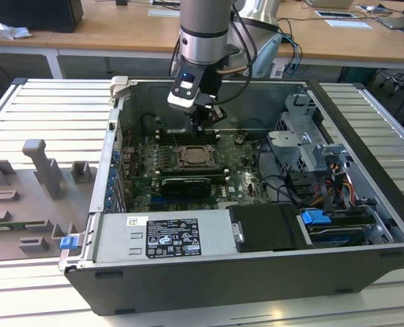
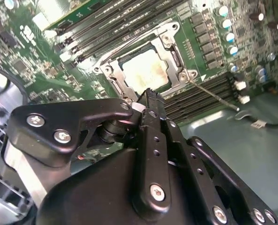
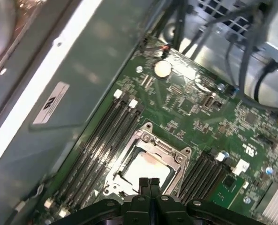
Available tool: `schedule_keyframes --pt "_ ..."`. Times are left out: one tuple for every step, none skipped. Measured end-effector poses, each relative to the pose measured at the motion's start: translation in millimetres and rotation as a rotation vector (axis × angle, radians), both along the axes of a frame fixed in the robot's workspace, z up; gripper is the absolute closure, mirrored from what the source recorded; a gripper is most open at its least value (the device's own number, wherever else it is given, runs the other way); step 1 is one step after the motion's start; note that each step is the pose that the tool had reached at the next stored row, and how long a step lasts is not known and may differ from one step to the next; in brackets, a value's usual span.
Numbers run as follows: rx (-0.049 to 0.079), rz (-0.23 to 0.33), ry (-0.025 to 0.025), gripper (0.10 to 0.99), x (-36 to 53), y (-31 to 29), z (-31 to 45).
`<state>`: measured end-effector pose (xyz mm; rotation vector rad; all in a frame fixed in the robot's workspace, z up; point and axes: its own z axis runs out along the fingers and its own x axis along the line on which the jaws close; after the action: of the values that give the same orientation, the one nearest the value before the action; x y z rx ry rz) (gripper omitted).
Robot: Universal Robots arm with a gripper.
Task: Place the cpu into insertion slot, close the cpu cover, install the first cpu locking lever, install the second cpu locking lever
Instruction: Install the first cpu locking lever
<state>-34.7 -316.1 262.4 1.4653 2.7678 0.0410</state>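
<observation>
The cpu (image 2: 146, 70) (image 3: 146, 168) (image 1: 191, 156) lies flat in the insertion slot (image 2: 111, 77), its pale top showing through the cut-out of the cpu cover (image 2: 176, 60) (image 3: 146, 138), which lies down over it. A thin metal locking lever (image 2: 216, 97) sticks out sideways from one socket corner, over the memory slots. In the exterior view my gripper (image 1: 200, 122) hangs a little above the board, just behind the socket. Its fingertips (image 3: 142, 183) are pressed together with nothing between them, and in both wrist views they hover over the edge of the cpu.
Long black memory slots (image 2: 106, 23) (image 3: 101, 136) flank the socket on both sides. A black card (image 1: 184, 184) lies in front of it. The drive cage (image 1: 304, 136) and cables (image 1: 338, 184) stand at the exterior view's right.
</observation>
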Motion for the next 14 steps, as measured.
schedule_keyframes --pt "0.000 0.020 0.0005 0.980 0.0 0.0 0.0" --pt "0.000 0.038 0.0006 0.980 0.0 0.0 -0.1" --pt "0.000 0.059 0.0006 0.980 0.0 0.0 -0.2" --pt "0.000 0.079 0.0007 0.980 0.0 0.0 -0.3" --pt "0.000 0.101 0.0007 0.980 0.0 0.0 -0.3" --pt "0.000 0.121 0.0007 0.980 0.0 0.0 -0.3" --pt "0.000 0.161 0.0006 0.980 0.0 0.0 -0.4" --pt "0.000 0.183 0.0005 0.980 0.0 0.0 -0.4" --pt "0.000 0.203 0.0006 0.980 0.0 0.0 -0.5" --pt "0.000 0.237 0.0006 0.980 0.0 0.0 -0.5" --pt "0.000 0.265 0.0006 0.980 0.0 0.0 -0.5" --pt "0.000 0.281 0.0007 0.980 0.0 0.0 -0.5" --pt "0.000 0.315 0.0007 0.980 0.0 0.0 -0.7" --pt "0.000 0.336 0.0006 0.980 0.0 0.0 -0.8"
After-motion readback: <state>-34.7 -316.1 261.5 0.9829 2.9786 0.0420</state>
